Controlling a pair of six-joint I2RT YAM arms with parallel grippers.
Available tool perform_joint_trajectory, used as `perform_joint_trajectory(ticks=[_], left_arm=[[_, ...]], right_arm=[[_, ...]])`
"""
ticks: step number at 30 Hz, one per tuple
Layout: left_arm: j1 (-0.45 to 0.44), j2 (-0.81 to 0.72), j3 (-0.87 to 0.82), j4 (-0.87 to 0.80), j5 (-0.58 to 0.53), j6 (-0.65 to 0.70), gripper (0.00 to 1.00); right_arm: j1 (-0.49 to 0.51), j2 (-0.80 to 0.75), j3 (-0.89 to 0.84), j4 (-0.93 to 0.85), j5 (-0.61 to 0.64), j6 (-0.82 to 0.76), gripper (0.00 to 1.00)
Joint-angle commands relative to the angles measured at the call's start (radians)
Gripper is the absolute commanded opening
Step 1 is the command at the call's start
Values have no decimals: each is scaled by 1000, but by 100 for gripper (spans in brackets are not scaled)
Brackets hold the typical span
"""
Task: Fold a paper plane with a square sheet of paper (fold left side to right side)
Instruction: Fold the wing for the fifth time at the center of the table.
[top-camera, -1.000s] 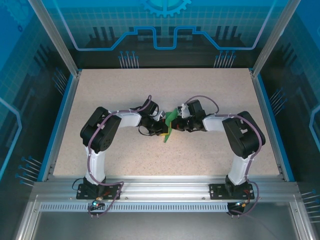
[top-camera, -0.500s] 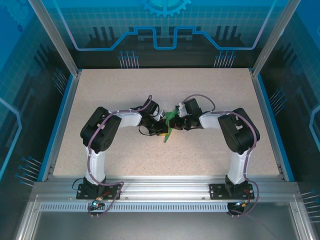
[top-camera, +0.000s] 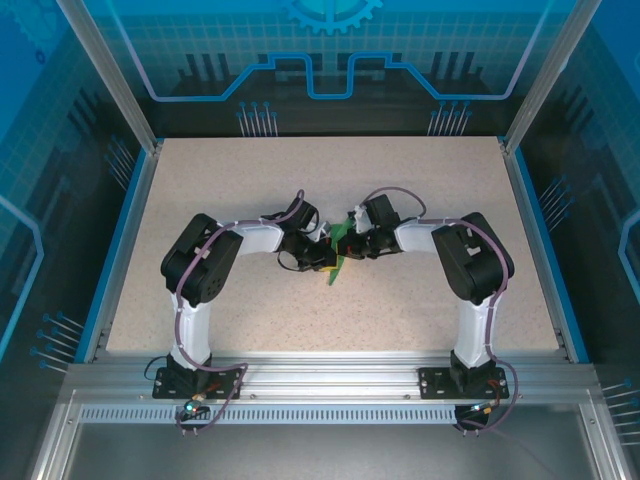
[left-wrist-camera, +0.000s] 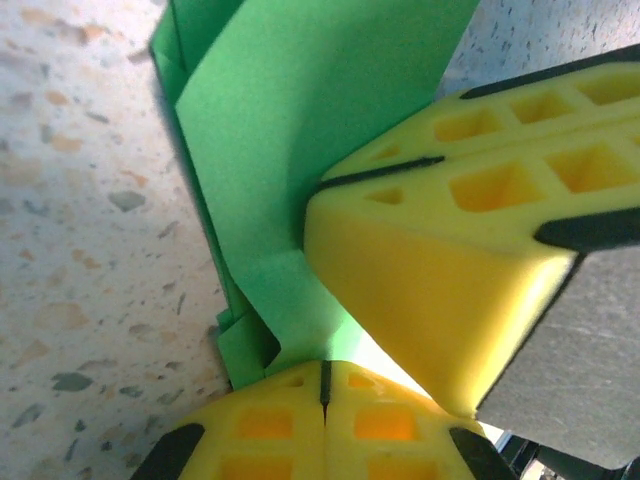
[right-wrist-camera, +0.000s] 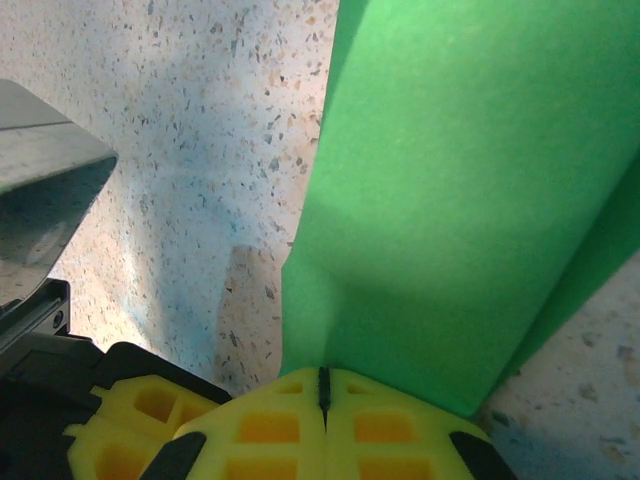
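Near edge: both bases sit on the metal rail (top-camera: 330, 372). The left arm (top-camera: 200, 270) and right arm (top-camera: 472, 262) have their elbows out and reach in toward each other. The grippers meet at roughly mid-table, nose to nose, with the green paper (top-camera: 336, 270) between them. The left gripper (left-wrist-camera: 325, 385) is closed, finger seam tight, pinching the near corner of the paper; in the left wrist view the sheet runs straight up out of that seam. The right gripper (right-wrist-camera: 323, 385) is also closed and clamped on the paper's edge; in its own view the sheet fans up and to the right from the seam. In the left wrist view the right gripper's yellow fingers come in from the right and butt up against the left gripper's, and the paper enters their closed seam. The paper is no longer a flat square: it is narrow and creased, with stacked layers showing along its left edge. From above it runs near-to-far, slim end pointing near. I can't tell whether that end touches the table (top-camera: 300, 180). Beyond the grippers is bare speckled tabletop, then the blue back panel (top-camera: 320, 60) at the far side.
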Motion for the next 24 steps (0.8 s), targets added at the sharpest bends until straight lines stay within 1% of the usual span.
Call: perform_joint_trajectory(ticks=[1,7,16,24], left_arm=[[-7,31,-7,-107,-94,27,0],[-7,37,-4,-118,-98,30,0],[-6,42,2,-126,-102,32,0],[-7,45,5,-129,-100,33,0]], right_arm=[[-14,43,21,-46,89,-41,1],[-45,56,64,-79,95,-74,1],[-84,70,109,-111,59,-77,1],[-121,96,182,-189,50,-87,1]])
